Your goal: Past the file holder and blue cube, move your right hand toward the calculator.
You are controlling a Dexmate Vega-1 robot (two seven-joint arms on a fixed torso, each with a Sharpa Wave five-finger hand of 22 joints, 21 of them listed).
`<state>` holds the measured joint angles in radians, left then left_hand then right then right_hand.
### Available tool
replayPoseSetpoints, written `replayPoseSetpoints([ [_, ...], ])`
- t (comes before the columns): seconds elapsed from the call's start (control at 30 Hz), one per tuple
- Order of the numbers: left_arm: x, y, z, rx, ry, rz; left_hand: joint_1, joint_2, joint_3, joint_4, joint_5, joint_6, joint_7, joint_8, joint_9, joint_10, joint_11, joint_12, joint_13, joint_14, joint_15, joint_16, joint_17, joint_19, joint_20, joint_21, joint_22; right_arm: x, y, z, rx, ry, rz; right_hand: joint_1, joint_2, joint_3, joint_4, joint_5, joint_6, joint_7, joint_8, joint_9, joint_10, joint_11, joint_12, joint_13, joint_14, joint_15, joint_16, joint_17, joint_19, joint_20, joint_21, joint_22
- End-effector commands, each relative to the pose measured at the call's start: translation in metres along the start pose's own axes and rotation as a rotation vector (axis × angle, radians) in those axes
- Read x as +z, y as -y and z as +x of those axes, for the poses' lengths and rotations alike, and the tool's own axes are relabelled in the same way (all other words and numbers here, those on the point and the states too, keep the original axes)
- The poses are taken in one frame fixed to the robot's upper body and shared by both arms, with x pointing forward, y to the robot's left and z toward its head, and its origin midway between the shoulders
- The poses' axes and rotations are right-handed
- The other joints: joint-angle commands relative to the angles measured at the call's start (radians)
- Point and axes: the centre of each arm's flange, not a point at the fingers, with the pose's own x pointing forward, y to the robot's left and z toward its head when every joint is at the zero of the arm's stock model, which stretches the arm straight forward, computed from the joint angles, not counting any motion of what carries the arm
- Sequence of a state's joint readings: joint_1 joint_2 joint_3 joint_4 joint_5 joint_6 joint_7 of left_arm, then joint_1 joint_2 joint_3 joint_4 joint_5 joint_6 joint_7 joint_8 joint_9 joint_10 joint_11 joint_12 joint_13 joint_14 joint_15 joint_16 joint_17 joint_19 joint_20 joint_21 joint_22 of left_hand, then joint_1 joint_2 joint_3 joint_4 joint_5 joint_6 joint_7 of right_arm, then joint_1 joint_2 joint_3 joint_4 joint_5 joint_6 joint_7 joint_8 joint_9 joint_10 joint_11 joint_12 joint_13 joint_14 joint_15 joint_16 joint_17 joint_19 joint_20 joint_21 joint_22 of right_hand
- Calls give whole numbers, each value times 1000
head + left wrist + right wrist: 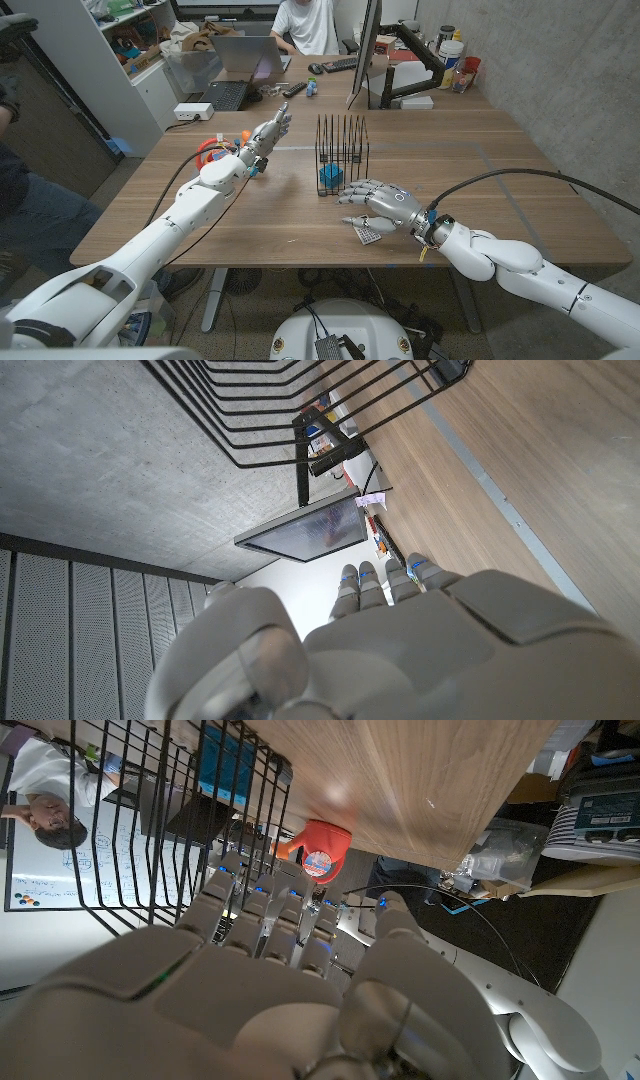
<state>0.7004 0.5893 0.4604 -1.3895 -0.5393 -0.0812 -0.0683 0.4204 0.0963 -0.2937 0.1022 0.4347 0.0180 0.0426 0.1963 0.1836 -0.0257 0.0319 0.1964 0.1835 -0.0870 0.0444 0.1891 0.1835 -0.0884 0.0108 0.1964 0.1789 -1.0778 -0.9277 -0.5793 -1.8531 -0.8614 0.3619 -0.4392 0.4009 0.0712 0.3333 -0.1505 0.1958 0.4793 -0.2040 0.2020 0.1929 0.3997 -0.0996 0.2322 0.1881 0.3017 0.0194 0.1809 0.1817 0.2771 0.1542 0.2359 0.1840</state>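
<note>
On the wooden worktop the black wire file holder stands around the small blue cube, both just beyond the right hand, whose fingers are spread and empty. The small grey calculator lies just beside that hand, on its near side. The left hand hovers open near an orange-and-white object; no writing can be read.
</note>
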Motion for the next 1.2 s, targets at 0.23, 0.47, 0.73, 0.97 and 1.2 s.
replayPoseSetpoints([
  [0.23,7,1,6,-13,12,6,11,4,-10,0,-5,-1,-2,3,5,-9,5,5,5,-4,2,0,4,-7,0,3,4,8,-9,1,12,5,15,12,2,9,-2,-2,17,1,7,3,0,5,-5,4,-5,1,3,1,6,6,-6,2],
  [0.47,8,2,6,-16,12,7,12,4,-11,0,-5,0,-1,3,5,-7,3,6,5,-5,2,0,4,-8,0,3,4,11,-14,4,25,18,21,13,2,10,-2,-3,20,-2,7,3,0,7,-5,4,-7,-1,3,2,4,8,-8,2],
  [0.73,10,1,4,-15,16,11,13,5,-11,0,-5,0,-3,3,5,-8,5,6,5,-5,3,0,4,-8,0,4,4,10,-19,6,33,12,28,15,2,12,-1,-4,31,0,10,3,0,7,-5,4,-7,-2,4,2,3,8,-11,2],
  [0.97,10,0,5,-16,17,11,13,5,-12,0,-5,-2,-3,3,5,-9,3,5,5,-5,2,0,4,-8,1,4,4,10,-24,11,40,13,39,15,1,12,0,-5,34,-2,10,3,2,6,-4,4,-8,-3,4,2,3,8,-12,3],
  [1.2,11,-1,4,-16,19,11,14,5,-12,0,-6,-1,-3,3,5,-9,4,6,5,-6,2,-1,4,-8,2,4,4,10,-27,14,41,15,50,15,1,13,0,-5,35,-2,9,3,4,7,-4,4,-5,-5,5,2,4,7,-13,3],
])
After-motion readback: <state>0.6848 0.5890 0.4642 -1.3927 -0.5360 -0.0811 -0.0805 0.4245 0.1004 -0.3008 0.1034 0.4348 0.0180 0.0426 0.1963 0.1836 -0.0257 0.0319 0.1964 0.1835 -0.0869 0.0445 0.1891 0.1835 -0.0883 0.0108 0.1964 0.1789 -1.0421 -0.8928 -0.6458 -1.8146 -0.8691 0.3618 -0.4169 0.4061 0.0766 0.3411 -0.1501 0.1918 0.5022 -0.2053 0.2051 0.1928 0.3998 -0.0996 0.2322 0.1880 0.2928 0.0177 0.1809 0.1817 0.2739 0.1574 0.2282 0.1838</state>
